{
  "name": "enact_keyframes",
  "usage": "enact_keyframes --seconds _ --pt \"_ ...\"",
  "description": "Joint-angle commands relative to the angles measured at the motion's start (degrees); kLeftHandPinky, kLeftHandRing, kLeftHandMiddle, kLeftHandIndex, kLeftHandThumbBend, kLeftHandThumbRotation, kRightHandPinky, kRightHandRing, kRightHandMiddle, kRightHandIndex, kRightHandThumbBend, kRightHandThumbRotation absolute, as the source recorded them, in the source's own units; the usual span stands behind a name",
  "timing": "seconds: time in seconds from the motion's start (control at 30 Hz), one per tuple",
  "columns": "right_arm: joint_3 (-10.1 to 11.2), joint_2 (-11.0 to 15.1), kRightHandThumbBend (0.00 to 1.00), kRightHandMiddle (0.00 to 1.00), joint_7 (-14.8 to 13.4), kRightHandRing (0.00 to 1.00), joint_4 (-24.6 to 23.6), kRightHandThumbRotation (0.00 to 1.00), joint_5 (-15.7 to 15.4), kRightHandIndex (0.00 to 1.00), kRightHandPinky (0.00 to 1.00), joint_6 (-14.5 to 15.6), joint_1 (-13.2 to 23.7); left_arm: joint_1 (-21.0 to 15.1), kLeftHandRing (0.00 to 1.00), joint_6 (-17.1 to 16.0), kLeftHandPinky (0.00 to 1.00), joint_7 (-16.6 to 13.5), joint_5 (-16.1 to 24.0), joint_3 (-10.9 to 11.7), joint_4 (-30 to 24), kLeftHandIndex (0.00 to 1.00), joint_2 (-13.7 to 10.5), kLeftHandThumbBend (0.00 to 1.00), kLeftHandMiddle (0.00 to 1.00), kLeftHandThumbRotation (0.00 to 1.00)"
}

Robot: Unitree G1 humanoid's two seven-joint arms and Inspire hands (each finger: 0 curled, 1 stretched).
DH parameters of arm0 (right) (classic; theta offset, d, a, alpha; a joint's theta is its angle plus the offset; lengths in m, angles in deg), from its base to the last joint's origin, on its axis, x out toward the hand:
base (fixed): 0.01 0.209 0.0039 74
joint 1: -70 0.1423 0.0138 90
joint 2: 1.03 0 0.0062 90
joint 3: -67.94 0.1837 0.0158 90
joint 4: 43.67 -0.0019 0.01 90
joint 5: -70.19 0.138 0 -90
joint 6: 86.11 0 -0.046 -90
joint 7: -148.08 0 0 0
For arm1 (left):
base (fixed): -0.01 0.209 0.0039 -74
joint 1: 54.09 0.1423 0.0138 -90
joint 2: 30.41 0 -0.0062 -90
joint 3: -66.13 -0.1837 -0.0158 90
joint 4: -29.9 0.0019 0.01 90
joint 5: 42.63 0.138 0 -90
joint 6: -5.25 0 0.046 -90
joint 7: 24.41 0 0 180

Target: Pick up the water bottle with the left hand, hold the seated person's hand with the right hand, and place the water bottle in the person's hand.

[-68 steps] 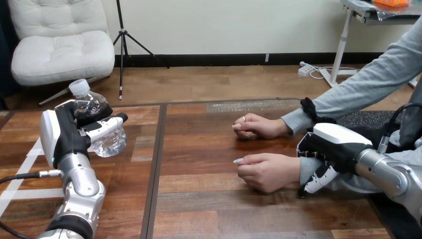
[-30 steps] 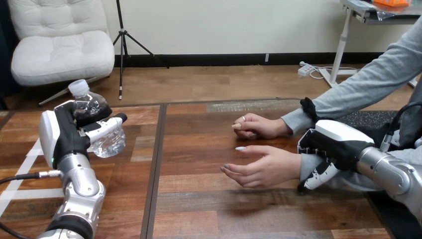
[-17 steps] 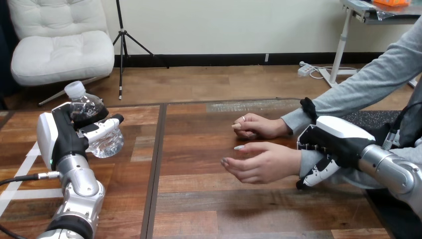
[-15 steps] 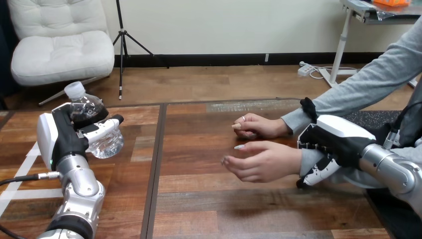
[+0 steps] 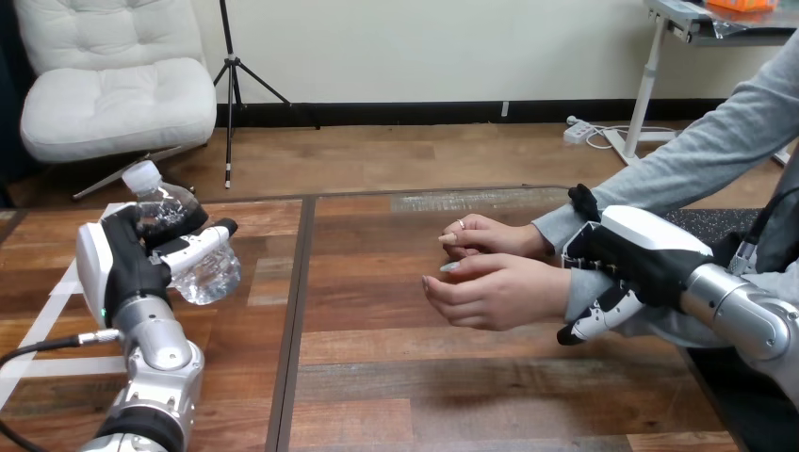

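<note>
My left robot hand (image 5: 118, 268) is closed around the clear plastic water bottle with the white cap (image 5: 205, 273). I hold the bottle tilted above the left part of the dark wooden desk (image 5: 396, 377), well apart from where it has to go. My fingers cross its middle and the wall looks thin, so I judge it could buckle or slide through my grip on the carry across. A quick swing would make that worse. In the middle, the person's nearer hand (image 5: 490, 292) is raised off the desk, with its fingers half curled and turned sideways rather than cupped upward. A bottle set there may roll off if I let go before those fingers close. The person's farther hand (image 5: 490, 237) rests just behind it and could be bumped by the cap end. At the right, my right robot hand (image 5: 636, 259) lies over the grey-sleeved person's wrist (image 5: 575, 297), fingers (image 5: 594, 322) curled down round it. Too hard a squeeze would hurt, and too loose a hold would let the wrist drift as the bottle arrives.
</note>
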Motion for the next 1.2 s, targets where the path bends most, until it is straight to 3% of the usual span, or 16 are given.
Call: enact_keyframes --seconds 0.0,0.17,0.2,0.4,1.17 --pt "1.62 -0.62 0.76 0.28 0.16 0.24 -3.80 0.00 1.93 0.28 0.21 -1.14 1.70 -4.60 0.21 -0.05 0.16 0.87 -0.93 0.97 -3.56 0.50 0.77 0.75 0.29 0.00" --pt "1.72 -0.86 0.76 0.28 0.57 0.24 -4.26 0.00 2.46 0.28 0.21 -1.22 1.75 -4.71 0.24 0.27 0.18 1.54 -1.30 1.21 -4.17 0.50 1.09 0.75 0.32 0.00" --pt "1.68 -1.17 0.75 0.28 0.61 0.24 -4.63 0.00 2.62 0.28 0.20 -1.09 1.96 -5.17 0.29 0.37 0.23 2.38 -1.72 1.62 -4.07 0.51 1.39 0.75 0.36 0.00" --pt "1.49 -1.86 0.75 0.28 0.44 0.24 -5.42 0.00 2.67 0.28 0.20 -0.83 2.56 -6.39 0.35 0.53 0.27 4.18 -2.19 1.99 -3.33 0.50 1.82 0.75 0.42 0.00" --pt "1.40 -4.17 0.77 0.27 -0.42 0.23 -4.45 0.00 2.50 0.28 0.20 -0.63 4.53 -8.58 0.30 1.52 0.24 4.04 -0.27 0.00 -2.21 0.50 2.78 0.80 0.37 0.00"
